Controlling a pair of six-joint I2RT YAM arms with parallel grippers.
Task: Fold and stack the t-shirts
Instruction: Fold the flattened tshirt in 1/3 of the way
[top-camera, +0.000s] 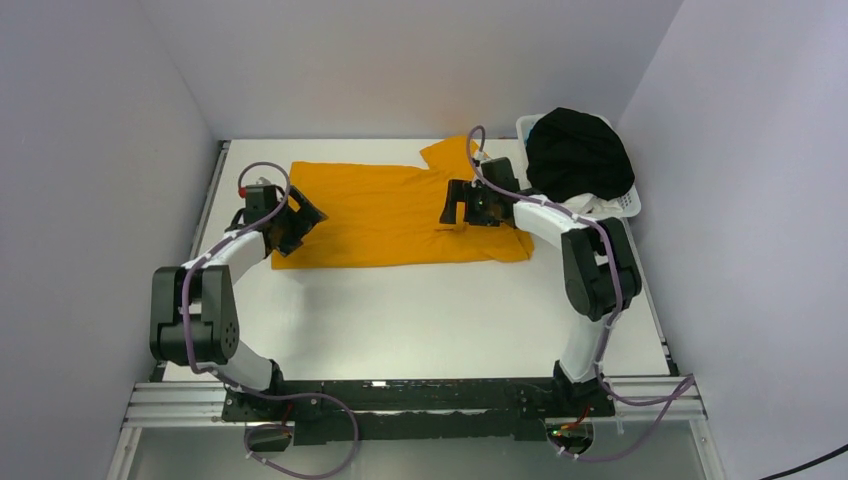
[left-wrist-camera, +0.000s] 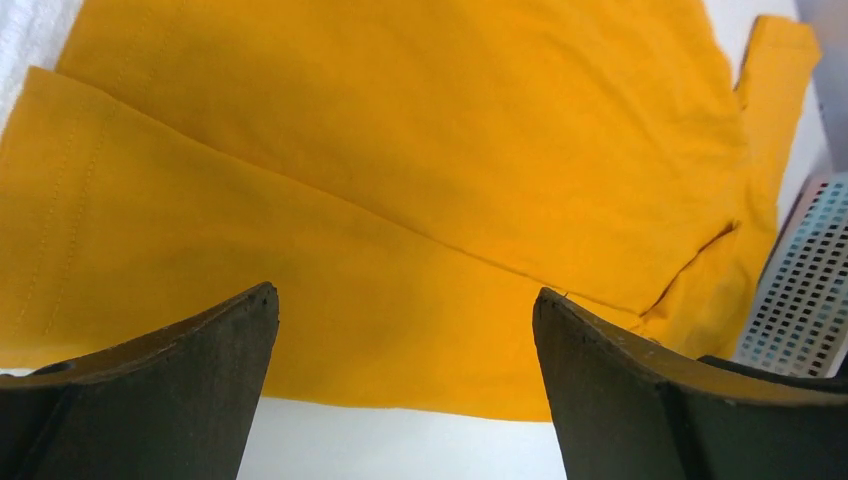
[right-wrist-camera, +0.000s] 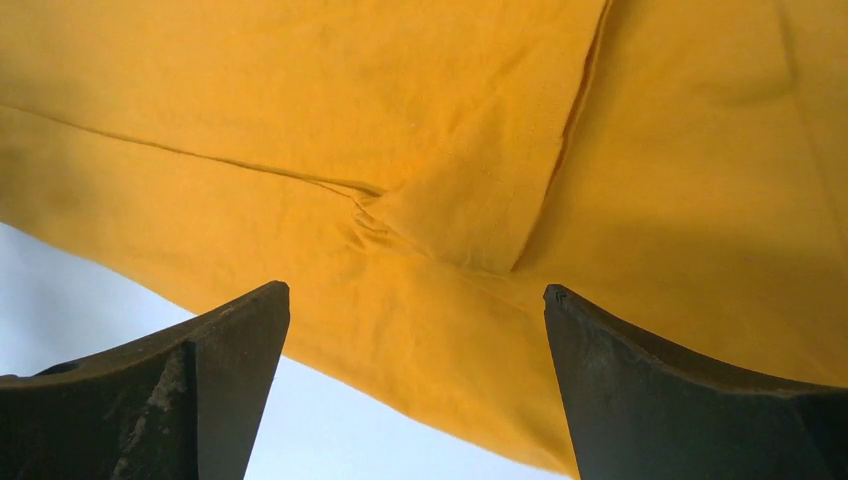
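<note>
Top external view: mustard-orange t-shirt (top-camera: 400, 215) flat on the far worktop (top-camera: 420, 310), near long side apparently folded in once. Left tool (left-wrist-camera: 405, 293) and right tool (right-wrist-camera: 416, 289) spread wide, gripping nothing, over that edge. More folds to go; black t-shirt (top-camera: 578, 155) heaped in basket (top-camera: 628, 207), far right; no stack yet.

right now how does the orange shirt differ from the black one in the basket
The orange shirt lies spread flat on the table, one long edge folded over; the black shirt is bunched in a heap in the white basket. The orange shirt has the open left gripper and right gripper over its ends; the black shirt sits off at the far right. Neither is held.
</note>
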